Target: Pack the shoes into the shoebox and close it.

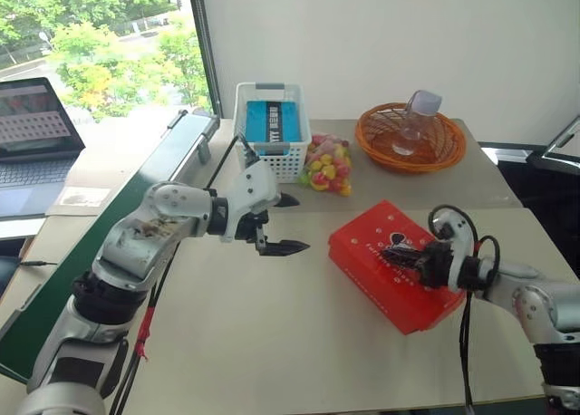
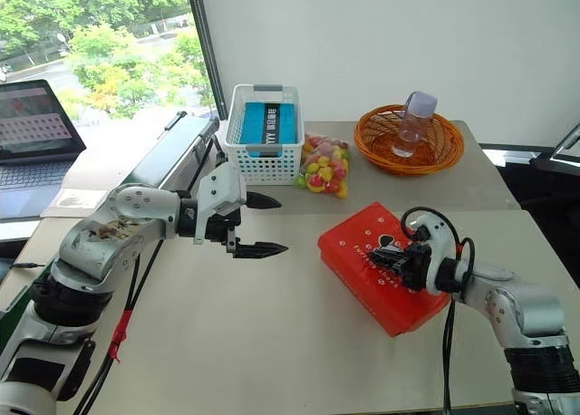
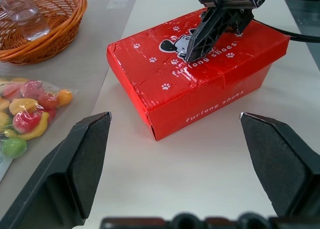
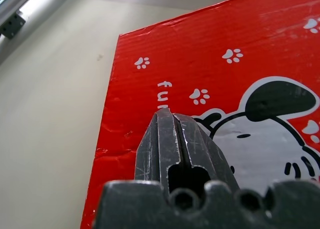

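Shoebox (image 1: 394, 261), red, lid down, on tabletop (image 1: 272, 342). Right pincer (image 3: 192, 51) fully closed, empty, tips on lid. Left pincer (image 1: 288, 223) wide open, empty, above tabletop beside box.

1. A white lattice basket (image 1: 270, 130) is seen at the upper middle of the frame, on the bench (image 1: 272, 342); a blue and black packet (image 1: 273, 125) is held inside it.
2. A clear bag of coloured fruit-shaped pieces (image 1: 327, 165) is placed just right of the white basket.
3. An orange wicker basket (image 1: 410, 139) is set at the upper right, with a clear plastic bottle (image 1: 416, 120) lying in it.
4. An open laptop (image 1: 32, 134) is shown at the far left edge, beside a window with green trees (image 1: 100, 43) beyond.
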{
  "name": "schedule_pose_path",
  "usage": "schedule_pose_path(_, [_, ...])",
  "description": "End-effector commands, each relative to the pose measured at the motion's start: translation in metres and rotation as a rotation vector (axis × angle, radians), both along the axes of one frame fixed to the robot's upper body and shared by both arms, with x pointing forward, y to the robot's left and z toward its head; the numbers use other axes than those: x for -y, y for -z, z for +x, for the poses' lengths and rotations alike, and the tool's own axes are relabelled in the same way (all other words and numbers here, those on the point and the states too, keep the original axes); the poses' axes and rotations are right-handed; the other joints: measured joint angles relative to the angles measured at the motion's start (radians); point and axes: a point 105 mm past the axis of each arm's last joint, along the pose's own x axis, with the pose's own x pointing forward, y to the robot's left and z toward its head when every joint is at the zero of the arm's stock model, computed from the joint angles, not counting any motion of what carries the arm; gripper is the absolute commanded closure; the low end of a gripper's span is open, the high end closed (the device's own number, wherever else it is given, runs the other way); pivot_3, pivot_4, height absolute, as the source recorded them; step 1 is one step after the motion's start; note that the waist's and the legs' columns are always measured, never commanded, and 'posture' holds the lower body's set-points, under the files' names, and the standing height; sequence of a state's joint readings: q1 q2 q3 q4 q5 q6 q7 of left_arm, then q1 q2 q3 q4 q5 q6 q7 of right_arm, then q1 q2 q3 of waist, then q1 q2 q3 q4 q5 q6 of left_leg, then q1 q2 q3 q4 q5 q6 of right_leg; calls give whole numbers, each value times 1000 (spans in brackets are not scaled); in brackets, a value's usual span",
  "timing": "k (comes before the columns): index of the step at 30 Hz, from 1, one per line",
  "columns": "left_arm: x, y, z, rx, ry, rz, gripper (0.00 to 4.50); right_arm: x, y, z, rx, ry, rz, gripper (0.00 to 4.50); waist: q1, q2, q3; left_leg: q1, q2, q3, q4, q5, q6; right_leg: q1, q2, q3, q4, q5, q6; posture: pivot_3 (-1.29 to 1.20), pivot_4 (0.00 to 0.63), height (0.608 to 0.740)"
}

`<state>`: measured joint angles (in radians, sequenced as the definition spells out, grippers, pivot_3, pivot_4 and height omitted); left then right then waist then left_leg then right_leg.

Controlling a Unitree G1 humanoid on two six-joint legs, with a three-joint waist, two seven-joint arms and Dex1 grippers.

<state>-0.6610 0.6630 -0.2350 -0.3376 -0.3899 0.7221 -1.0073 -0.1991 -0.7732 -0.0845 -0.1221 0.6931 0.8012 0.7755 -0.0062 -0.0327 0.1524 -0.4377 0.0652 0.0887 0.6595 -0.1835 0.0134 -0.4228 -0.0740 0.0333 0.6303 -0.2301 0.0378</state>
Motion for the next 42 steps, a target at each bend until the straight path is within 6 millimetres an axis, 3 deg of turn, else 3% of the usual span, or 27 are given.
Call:
schedule_pose_path(1, [0,-10,-3,58,7,-6,105,11,40,-7,-67,-31,-186,4500,-2,0,0,0,0,0,0,0,0,0,0,0,0,0,0,0,150,740])
schedule_pose_path(5, [-2,-9,-3,60,3,1,105,21,54,-6,-15,-52,-328,4500,-3,-8,-5,3,0,0,0,0,0,2,0,0,0,-2,2,0,150,740])
schedule_pose_path(6, [-2,-9,-3,59,3,1,105,21,49,-1,19,-41,-323,4500,-2,-11,-7,4,1,0,0,0,0,3,0,0,0,-2,2,0,150,740])
schedule_pose_path(9, [-2,-9,-3,53,8,2,0,16,9,12,165,-21,-226,3806,-1,-13,-7,7,0,0,1,0,0,6,0,0,-1,-2,2,0,150,740])
schedule_pose_path(12, [-3,-6,-3,17,15,-21,0,13,-34,17,287,-6,-155,2674,-1,-12,-6,6,0,2,1,0,0,5,-2,1,-1,-1,1,0,150,740])
schedule_pose_path(16, [-8,7,1,-29,-3,-14,0,4,-79,4,374,-70,-99,1333,0,-8,-4,3,0,3,0,1,1,1,-1,3,0,1,-1,0,150,740])
schedule_pose_path(20, [-9,11,1,-55,-1,-40,0,0,-105,-6,443,-96,-126,31,0,-7,-2,-1,1,1,-1,-1,2,-2,1,2,0,5,2,0,150,740])
schedule_pose_path(25, [-11,12,-1,-105,14,-139,0,-8,-118,-25,472,-173,-174,31,6,-7,-2,-1,0,1,-1,-1,2,-1,0,1,-1,4,2,0,150,740])
schedule_pose_path(31, [-27,17,3,-65,-72,-156,0,8,-112,-38,430,-119,-219,31,17,-8,-2,-2,0,1,0,-1,2,-1,-1,1,-1,1,-4,0,150,740])
schedule_pose_path(39, [-45,7,17,14,-290,-285,0,25,-72,-45,355,-17,-227,31,17,-8,-2,-2,0,1,1,-1,2,-1,-1,2,-1,1,-3,0,150,740])
schedule_pose_path(42, [-47,12,18,34,-351,-309,0,33,-55,-43,346,24,-236,31,17,-8,-2,-1,0,1,1,-1,2,0,-1,1,-1,1,-2,0,150,740])
